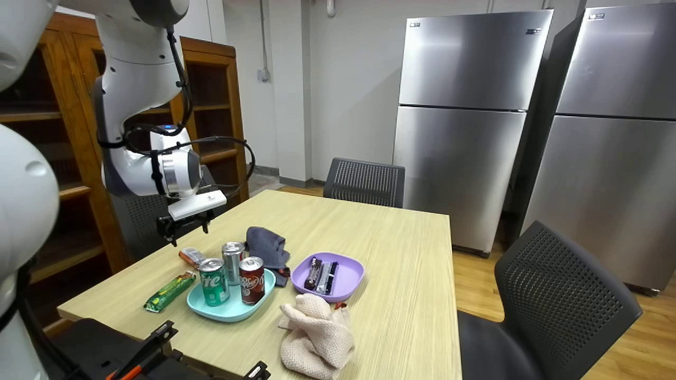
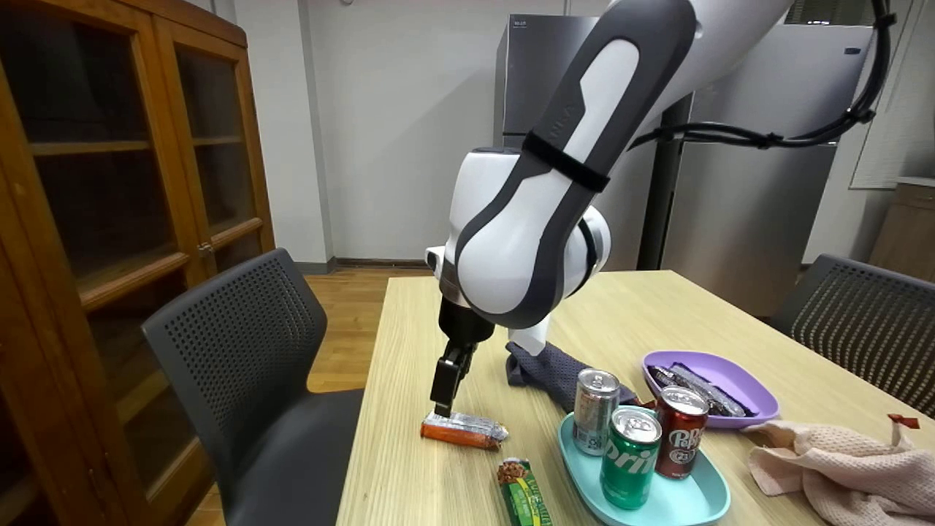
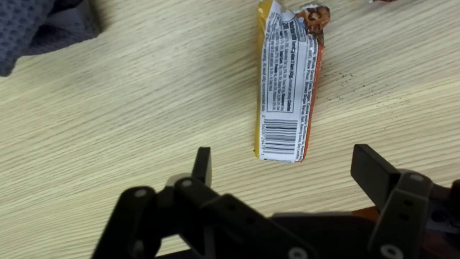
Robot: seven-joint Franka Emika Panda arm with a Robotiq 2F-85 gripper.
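In the wrist view, cloth (image 3: 21, 32) lay upper left, the gripper (image 3: 283, 167) stood spread and empty lower centre, the wrapped bar (image 3: 284, 86) upper centre. If gripped only by its lower end, it could have swivelled loose.

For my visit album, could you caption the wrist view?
Open black tool above a wood-grained table, a snack bar ahead and a dark cloth in the upper corner.
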